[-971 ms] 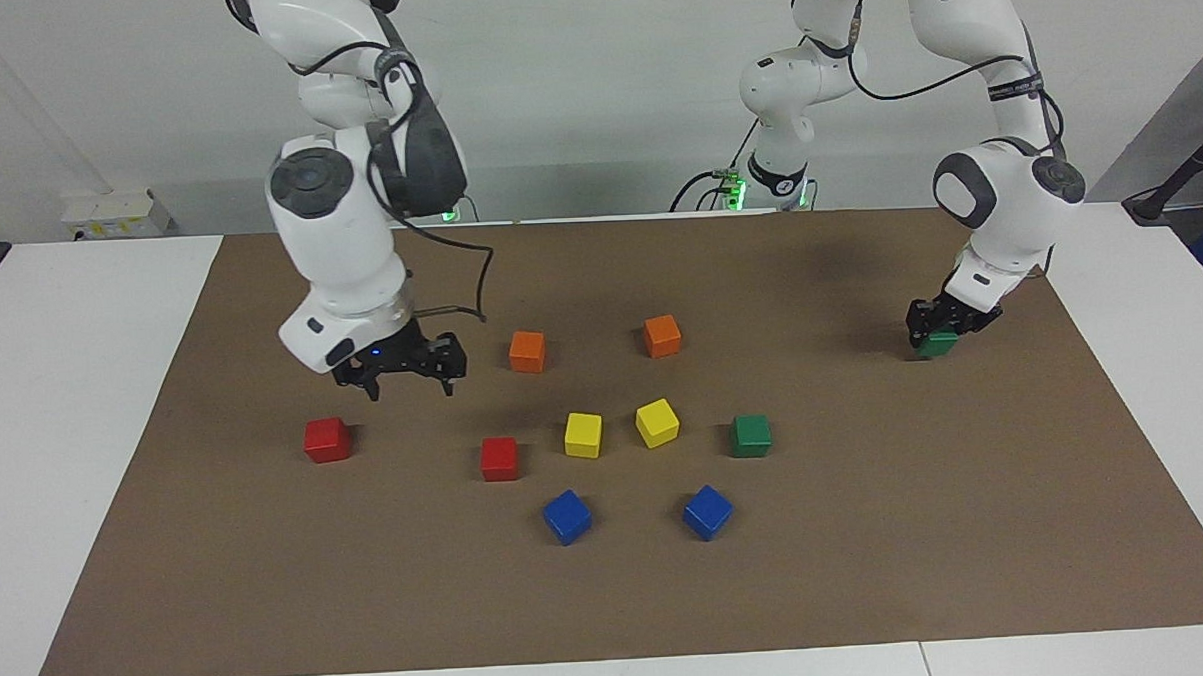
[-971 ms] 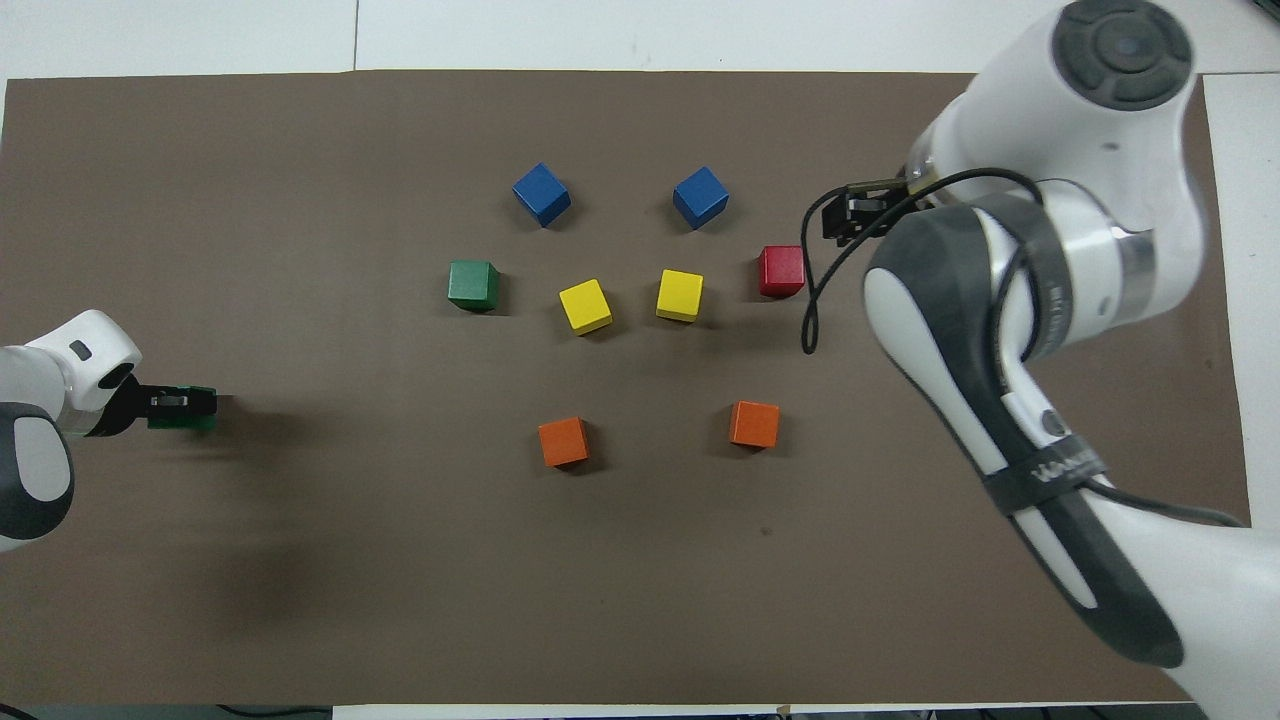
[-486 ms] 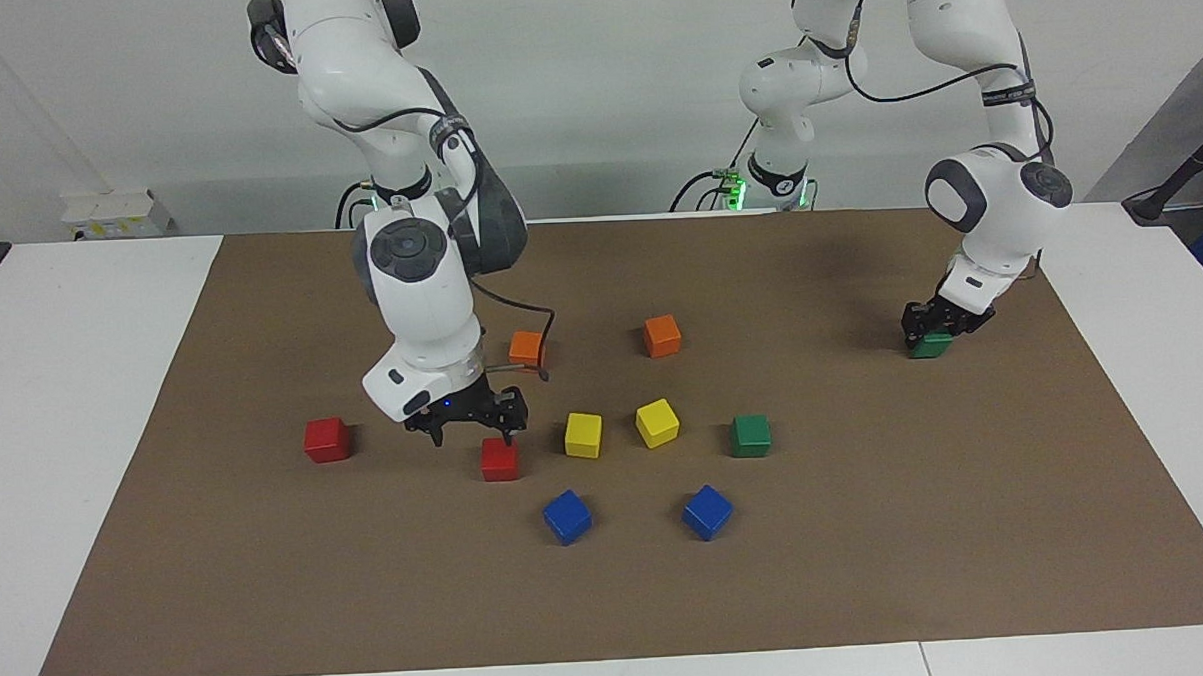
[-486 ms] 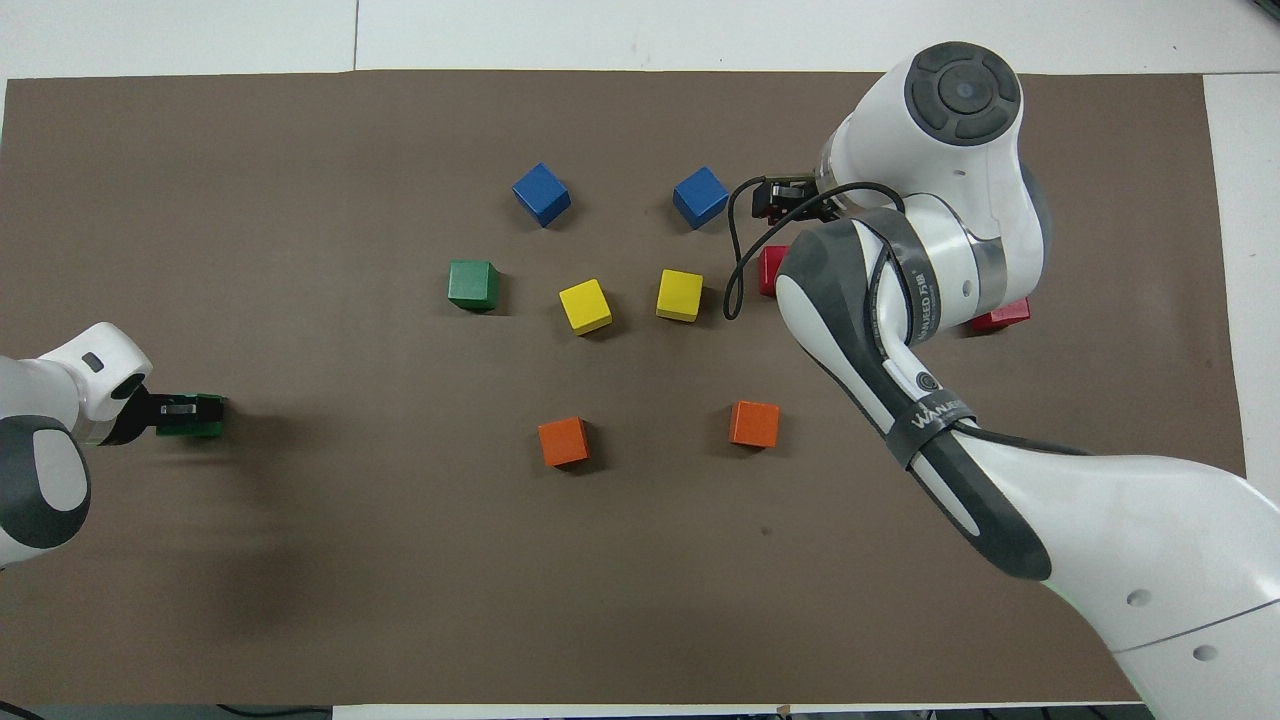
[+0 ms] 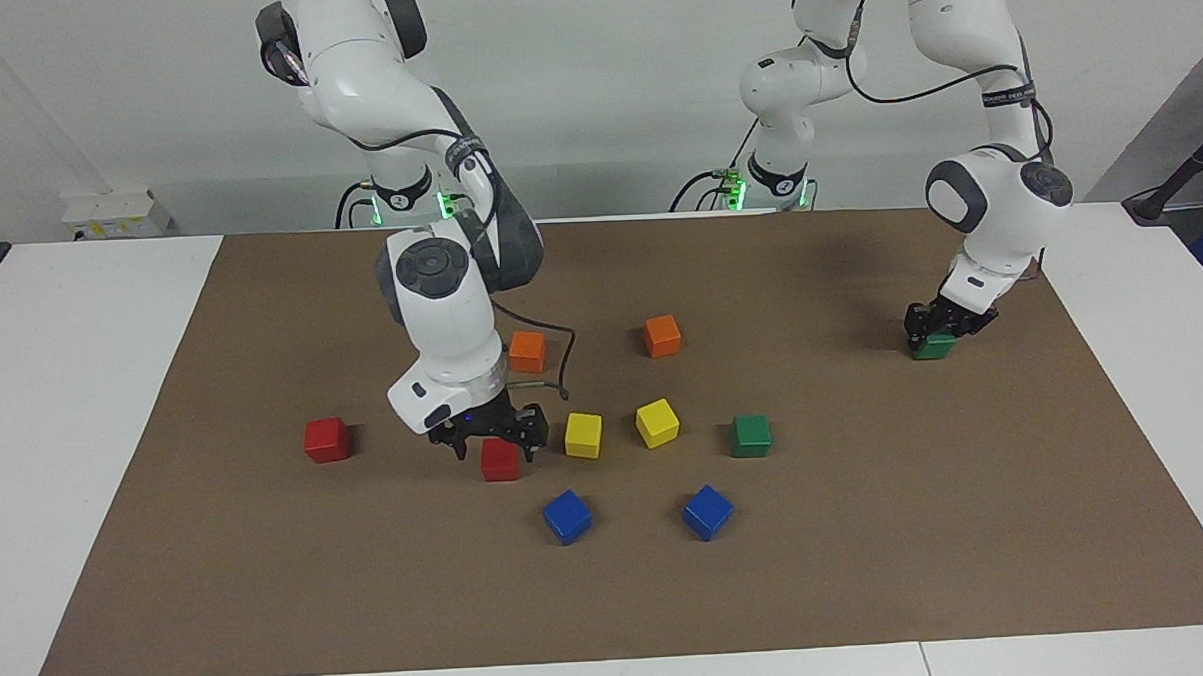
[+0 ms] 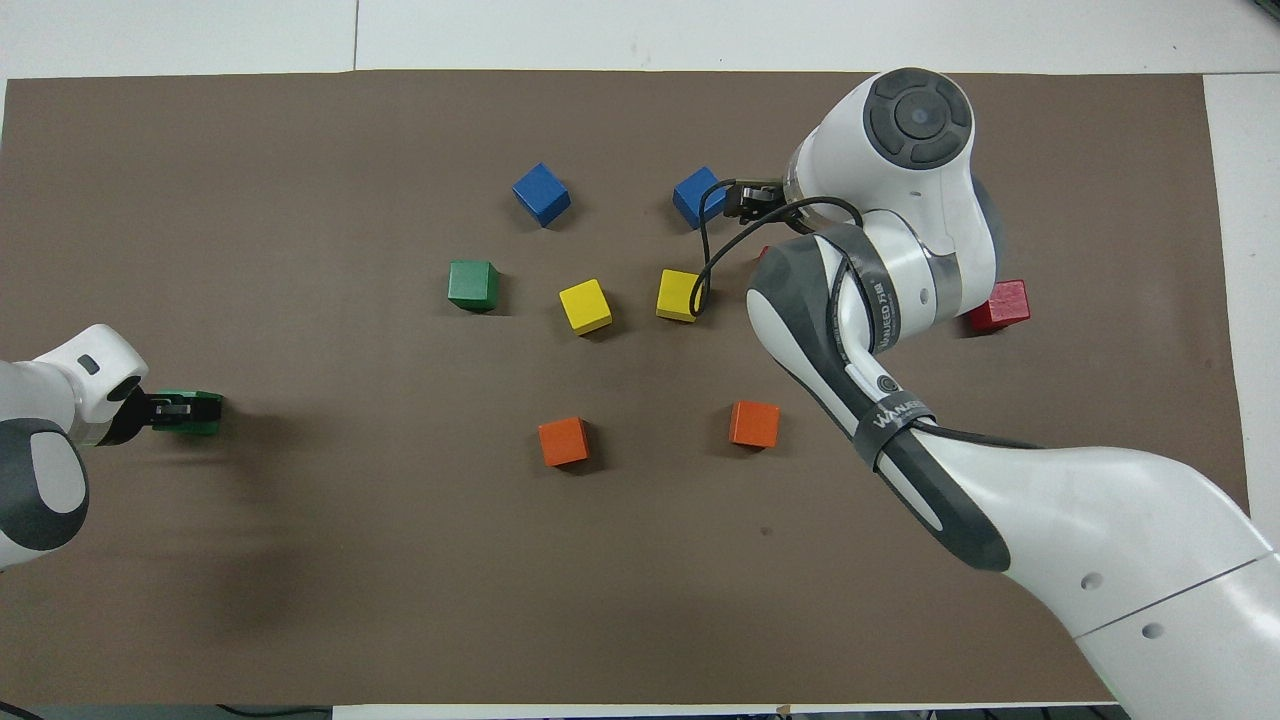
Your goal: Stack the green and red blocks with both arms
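Observation:
My right gripper (image 5: 496,446) stands open, well above a red block (image 5: 500,463). This block lies beside a yellow cube, and the right arm hides most of it in the overhead view. A second red block (image 5: 326,440) (image 6: 1000,305) lies toward the right arm's end of the table. My left gripper (image 5: 945,328) is down on a green block (image 5: 932,347) (image 6: 198,413) that rests on the mat at the left arm's end. Another green block (image 5: 751,435) (image 6: 473,284) lies free beside the yellow cubes.
Two orange cubes (image 5: 527,352) (image 5: 661,336) lie nearer to the robots than two yellow cubes (image 5: 583,435) (image 5: 656,422). Two blue cubes (image 5: 567,516) (image 5: 708,511) lie farthest from the robots. Everything rests on a brown mat (image 5: 870,569).
My right arm swung from near the outer red block toward the middle and came down toward the red block beside the yellow cube. The left gripper stayed at its green block.

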Robot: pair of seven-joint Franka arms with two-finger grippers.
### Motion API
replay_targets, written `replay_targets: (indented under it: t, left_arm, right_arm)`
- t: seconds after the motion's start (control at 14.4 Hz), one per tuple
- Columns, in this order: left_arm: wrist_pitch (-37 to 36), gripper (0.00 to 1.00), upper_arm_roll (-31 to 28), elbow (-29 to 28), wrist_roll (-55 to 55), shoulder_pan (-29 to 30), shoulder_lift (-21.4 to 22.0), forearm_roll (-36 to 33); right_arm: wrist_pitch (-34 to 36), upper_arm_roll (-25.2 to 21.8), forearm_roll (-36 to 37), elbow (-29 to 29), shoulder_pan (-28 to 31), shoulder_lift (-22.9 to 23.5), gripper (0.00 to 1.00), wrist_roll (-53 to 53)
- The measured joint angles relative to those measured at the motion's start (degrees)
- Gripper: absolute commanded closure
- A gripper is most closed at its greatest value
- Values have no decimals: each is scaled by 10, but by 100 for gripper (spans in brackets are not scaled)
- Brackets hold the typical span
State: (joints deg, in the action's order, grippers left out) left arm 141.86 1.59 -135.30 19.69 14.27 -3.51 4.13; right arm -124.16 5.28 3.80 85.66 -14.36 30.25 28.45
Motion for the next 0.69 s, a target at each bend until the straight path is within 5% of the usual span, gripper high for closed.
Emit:
replay_targets:
  t: [0.42,0.69]
  left_arm:
    - [-17,0,3,19,1,3,1,0]
    - [-217,0,11,192,-36,-35,-3,1]
  right_arm:
    - [-42,-4,0,58,4,-1,0,-37]
    - [-82,-4,0,100,4,-8,0,-42]
